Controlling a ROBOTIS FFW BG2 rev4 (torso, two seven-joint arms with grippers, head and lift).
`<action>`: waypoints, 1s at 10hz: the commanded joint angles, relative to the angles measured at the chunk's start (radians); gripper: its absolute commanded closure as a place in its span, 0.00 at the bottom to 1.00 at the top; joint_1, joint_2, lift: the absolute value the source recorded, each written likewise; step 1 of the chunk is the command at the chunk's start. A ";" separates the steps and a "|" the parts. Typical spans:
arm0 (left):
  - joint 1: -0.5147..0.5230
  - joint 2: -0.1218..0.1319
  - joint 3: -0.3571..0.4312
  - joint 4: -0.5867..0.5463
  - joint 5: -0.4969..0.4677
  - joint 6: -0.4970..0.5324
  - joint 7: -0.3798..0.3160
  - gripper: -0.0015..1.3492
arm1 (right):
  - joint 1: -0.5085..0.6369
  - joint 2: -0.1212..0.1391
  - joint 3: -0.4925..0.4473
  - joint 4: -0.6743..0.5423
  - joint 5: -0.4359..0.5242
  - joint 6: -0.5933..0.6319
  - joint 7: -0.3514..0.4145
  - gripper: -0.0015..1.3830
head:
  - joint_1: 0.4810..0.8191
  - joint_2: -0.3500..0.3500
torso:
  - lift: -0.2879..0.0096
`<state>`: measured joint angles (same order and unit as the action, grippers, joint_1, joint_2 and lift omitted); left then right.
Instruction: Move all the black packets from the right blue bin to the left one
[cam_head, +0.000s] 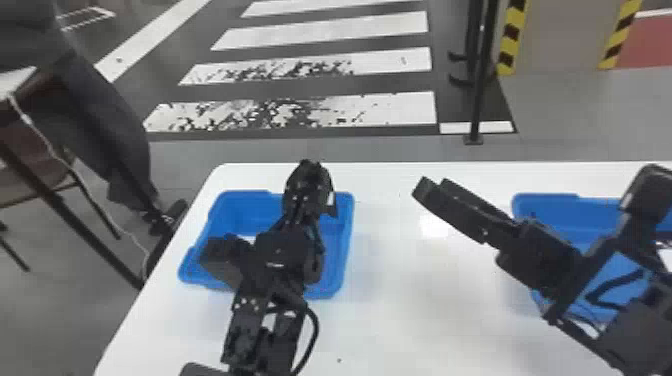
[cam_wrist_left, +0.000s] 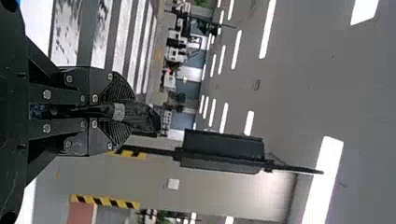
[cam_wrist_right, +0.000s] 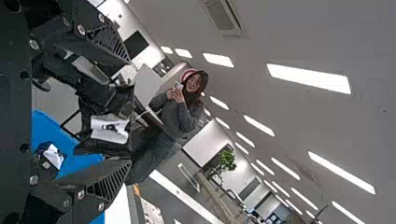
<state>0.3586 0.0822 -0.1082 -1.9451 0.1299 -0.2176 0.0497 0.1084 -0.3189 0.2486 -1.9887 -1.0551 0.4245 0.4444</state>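
Because the black packet (cam_wrist_left: 144, 117) appears to be a soft, flexible pouch, low weight and easy creasing are to be expected. It is clamped across its middle by the left gripper (cam_wrist_left: 132, 115), above the left blue bin (cam_head: 346, 235), its free end projecting past the fingertips. Moderate pressure should suffice; if the surface is slick, slip may occur where the hold is narrow. For later packets, a grasp across the body, clear of the end folds, is advised.

The right gripper (cam_wrist_right: 129, 112) is spread wide with nothing held, its fingers directed away from the right blue bin (cam_head: 550, 201). What appears to be another packet (cam_wrist_right: 53, 156), white-labelled, is seen inside a blue bin; which bin cannot be told.

A grey band is carried around the held packet's dark, wrinkled skin. Finger pads (cam_wrist_left: 120, 87) are finely ribbed. Both bins are smooth, apparently moulded plastic, with rounded corners; the table (cam_head: 400, 300) is white and glossy.
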 joint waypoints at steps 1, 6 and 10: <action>-0.079 -0.009 0.070 0.115 -0.130 0.046 0.005 0.90 | 0.002 0.007 -0.025 -0.013 0.030 0.000 0.000 0.12 | 0.63 0.82 | 0.50; -0.045 -0.019 0.128 0.133 -0.078 -0.153 0.005 0.07 | 0.046 0.015 -0.139 -0.116 0.216 0.091 -0.044 0.12 | 0.63 0.89 | 0.50; 0.233 0.004 -0.005 -0.292 0.040 -0.129 -0.025 0.14 | 0.198 0.063 -0.340 -0.278 0.339 0.407 -0.257 0.13 | 0.63 0.73 | 0.50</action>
<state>0.5505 0.0804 -0.0892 -2.1924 0.1563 -0.3492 0.0241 0.2858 -0.2656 -0.0498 -2.2498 -0.7435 0.7616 0.1907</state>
